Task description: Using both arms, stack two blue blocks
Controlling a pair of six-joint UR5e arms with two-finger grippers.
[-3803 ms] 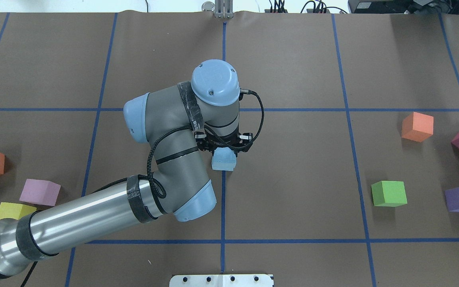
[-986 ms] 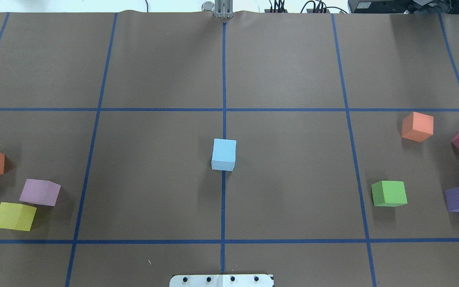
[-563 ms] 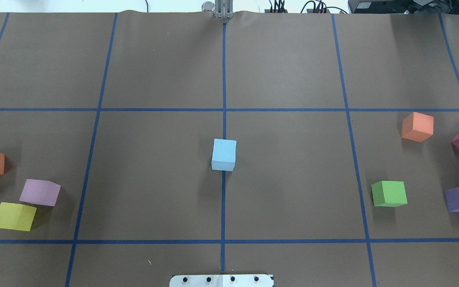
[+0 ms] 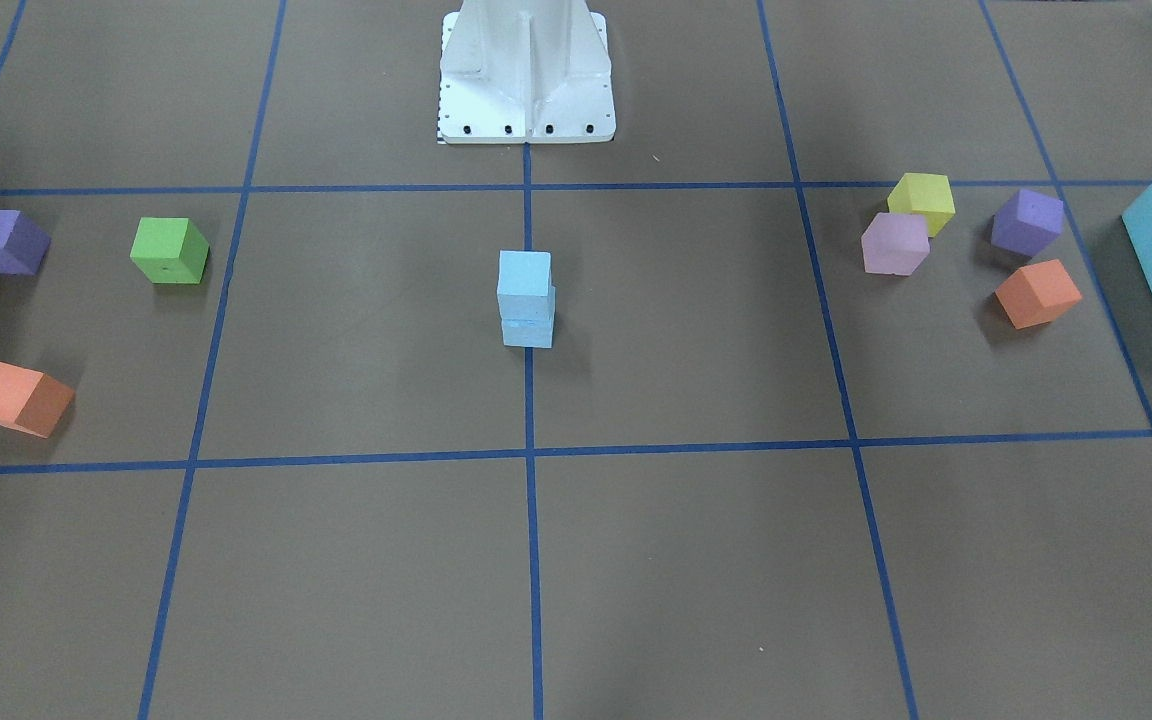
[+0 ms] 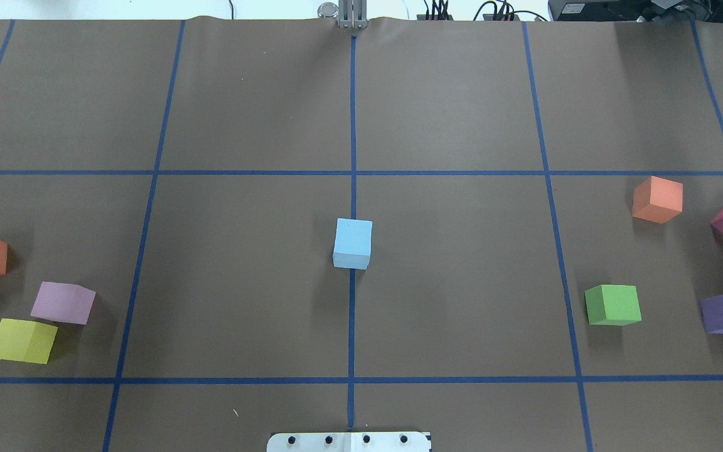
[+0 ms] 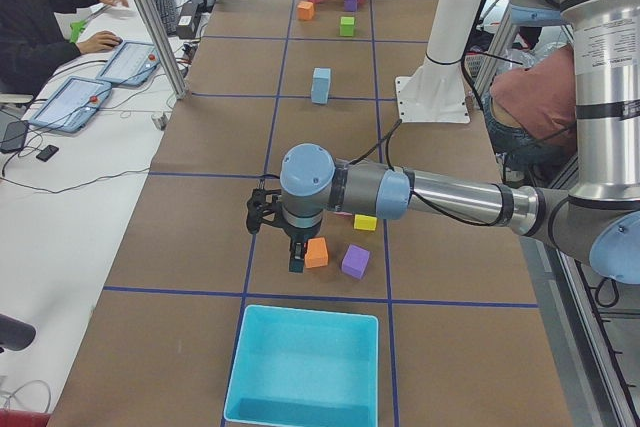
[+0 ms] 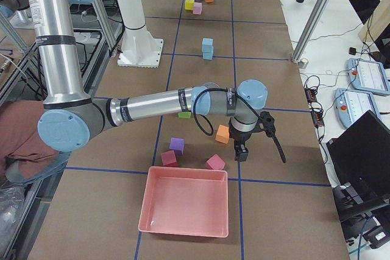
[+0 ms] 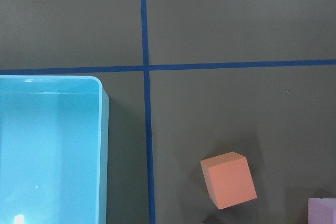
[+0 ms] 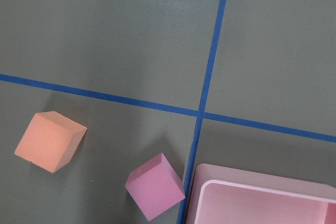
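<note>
Stacking looks done: the front-facing view shows the blue blocks (image 4: pixel 526 300) one atop the other at the centre of the bench (image 4: pixel 356 330), 6 o'clock from the white base (image 4: pixel 526 70). The side views show the left claw (image 6: pixel 297 263) at 12 o'clock of the turquoise bin (image 6: pixel 310 310) and the right claw (image 7: pixel 242 154) at 1 o'clock of the pink tray (image 7: pixel 186 169); whether either is open or closed, I cannot tell.

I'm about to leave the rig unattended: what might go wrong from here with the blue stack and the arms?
1. The upper blue block sits slightly off-square on the lower blue block; a jolt might tip it.
2. The left claw hangs high, clear of an orange cube; a sideways move would pass over it.
3. The right claw is likewise high and clear of a second orange cube.
</note>
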